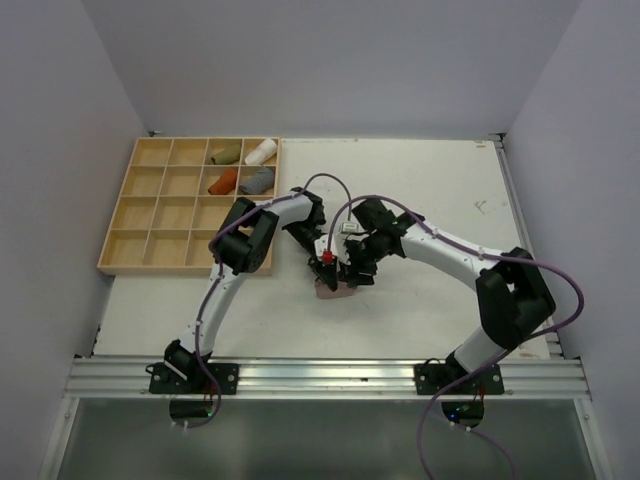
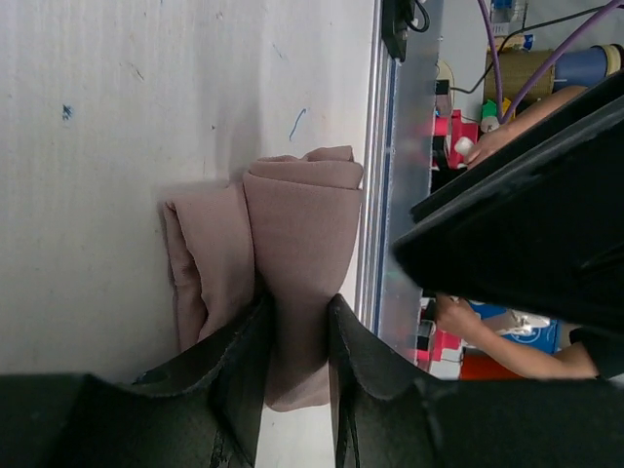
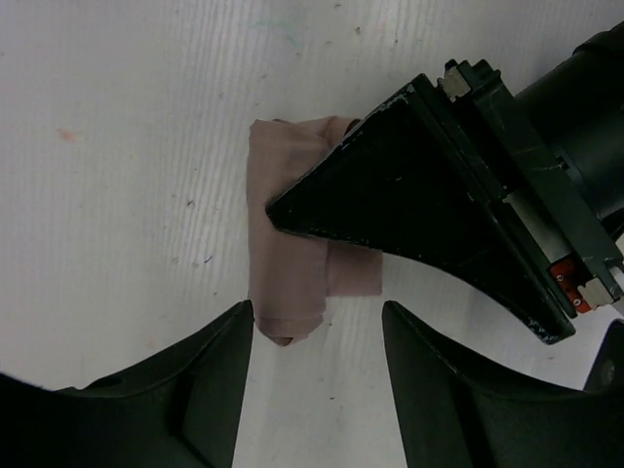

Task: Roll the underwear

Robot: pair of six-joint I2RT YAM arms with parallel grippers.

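our left pincer [image 2: 299,304] is closed on the beige-pink underwear [image 2: 297,214]: the rolled cloth fills the narrow gap between its jaws. our right pincer [image 3: 317,314] stands open and empty, jaws wide, with the end of the roll just off one of them. the garment lies on the table [image 1: 430,190] in front of both arms, mostly rolled, with a flat flap beside the roll.

we judge the roll itself to be the weak point. soft cloth with nothing pinning it may spring loose once the left jaws let go, and that flap would likely unwind first. if the left pincer lifts away with cloth snagged on a jaw, it would drag the roll open. the two pincers are very close. the left one's body hangs right over the cloth in the right wrist view, so any reach by the right risks a knock and has little room.

further out, the tray [image 1: 186,270] sits at the far left, well apart. the rust-orange underwear [image 1: 222,182] lies rolled in its second row, beside a grey roll [image 1: 257,180]. an olive roll [image 1: 225,153] and a white roll [image 1: 261,152] fill the two compartments behind.
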